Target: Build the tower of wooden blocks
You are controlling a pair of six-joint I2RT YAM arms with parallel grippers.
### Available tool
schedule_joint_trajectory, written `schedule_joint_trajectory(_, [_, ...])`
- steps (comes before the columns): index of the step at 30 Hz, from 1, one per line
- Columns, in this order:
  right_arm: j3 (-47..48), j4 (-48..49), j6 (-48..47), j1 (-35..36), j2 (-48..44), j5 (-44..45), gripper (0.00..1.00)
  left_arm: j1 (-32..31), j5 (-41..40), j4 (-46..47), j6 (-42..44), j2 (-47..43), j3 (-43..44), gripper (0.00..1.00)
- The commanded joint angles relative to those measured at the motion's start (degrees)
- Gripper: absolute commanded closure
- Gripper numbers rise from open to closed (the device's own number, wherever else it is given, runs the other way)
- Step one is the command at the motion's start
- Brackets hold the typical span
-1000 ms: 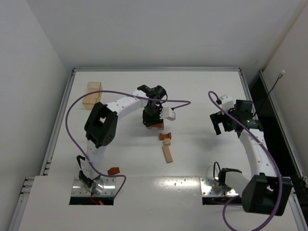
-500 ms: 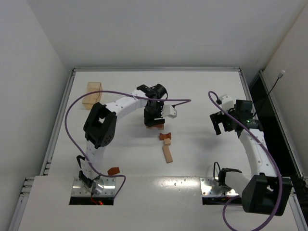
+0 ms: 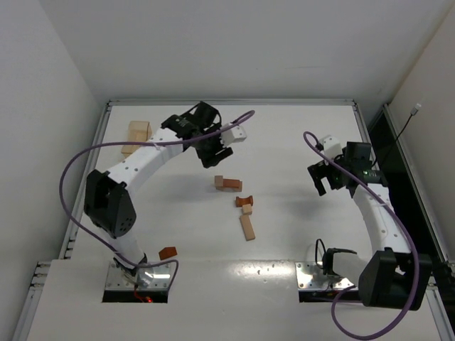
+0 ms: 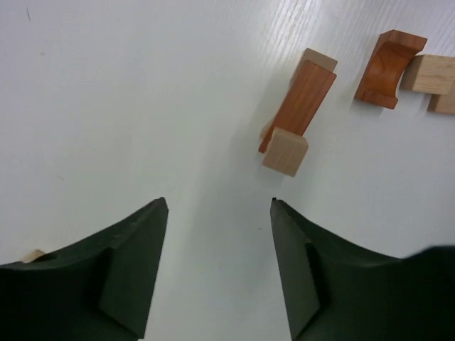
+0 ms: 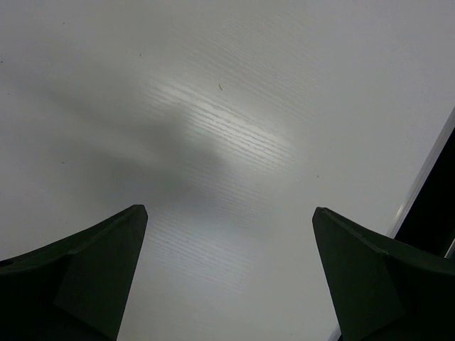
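The left arm has swung back off the blocks [image 3: 231, 185], and the left fingers [image 4: 128, 277] stand apart, empty. On the desk [image 3: 298, 128], a reddish bar [image 4: 297, 106] lies touching two tan cubes [image 4: 285, 151], an arch piece [image 3: 246, 202] near it. The right fingers [image 5: 92, 270] hang spread wide, holding nothing.

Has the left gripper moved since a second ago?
Yes. The left gripper has drawn away from the stacked blocks, going up-left in the top view toward the pale wooden piece. Its jaws are open and empty.
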Motion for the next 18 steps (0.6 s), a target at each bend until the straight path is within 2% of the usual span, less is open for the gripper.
schedule_joint_trajectory(1, [3.96,1.47,-1.17,0.7,1.16,-1.53,0.0,1.99,4.24,2.16,-4.5,-6.24,-6.09,0.47])
schedule_joint_trajectory(2, [3.96,1.47,-1.69,1.22,1.77,-1.01,0.0,2.6,7.83,1.38,-5.11,-7.13,-7.23,0.5])
schedule_joint_trajectory(7, [4.58,1.99,-1.7,1.75,2.3,-1.0,0.0,2.6,19.01,-5.82,-2.68,-9.16,-14.96,0.89])
schedule_joint_trajectory(8, [4.58,1.99,-1.7,1.75,2.3,-0.48,0.0,1.91,20.33,-6.88,-1.7,-9.16,-15.67,0.91])
schedule_joint_trajectory(13, [4.58,1.99,-1.7,1.75,2.3,-0.47,0.0,1.9,22.98,-8.12,3.49,-6.36,-17.09,0.92])
schedule_joint_trajectory(17, [4.58,1.99,-1.7,1.75,2.3,-0.47,0.0,1.9,21.76,-10.32,11.66,-1.35,-14.73,0.73])
schedule_joint_trajectory(18, [4.58,1.99,-1.7,1.75,2.3,-0.47,0.0,1.9,21.75,-10.32,12.37,-0.38,-14.19,0.72])
